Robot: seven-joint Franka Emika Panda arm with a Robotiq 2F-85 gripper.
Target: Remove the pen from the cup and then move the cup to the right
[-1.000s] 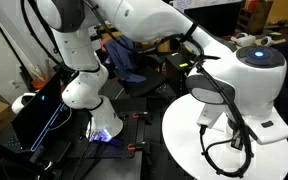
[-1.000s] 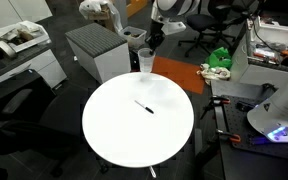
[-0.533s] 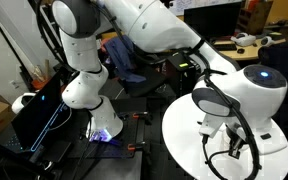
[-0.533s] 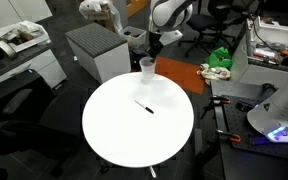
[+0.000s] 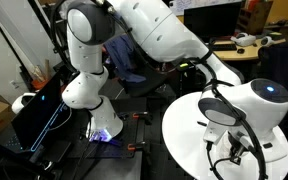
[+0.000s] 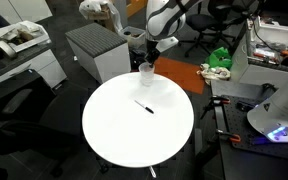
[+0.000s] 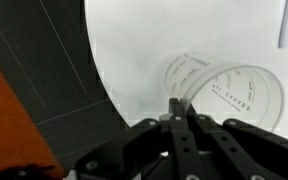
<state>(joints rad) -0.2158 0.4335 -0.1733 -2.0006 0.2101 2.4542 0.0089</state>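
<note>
The clear cup (image 6: 146, 72) is at the far edge of the round white table (image 6: 114, 130). In the wrist view the cup (image 7: 229, 90) is transparent with printed markings, and my gripper (image 7: 178, 108) is shut, pinching its rim wall. In an exterior view my gripper (image 6: 150, 58) comes down onto the cup from above. The dark pen (image 6: 144, 106) lies flat on the table near its middle, outside the cup. Its end shows in the wrist view (image 7: 287, 25) at the top right. In an exterior view the arm (image 5: 249, 100) hides the cup.
A grey cabinet (image 6: 96, 50) stands behind the table and an orange surface (image 6: 179, 76) lies just past the cup. A green object (image 6: 219, 57) sits on the floor. The table's edge (image 7: 102, 80) curves close to the cup over dark floor.
My gripper and the cup have come lower. The pen has not moved.
</note>
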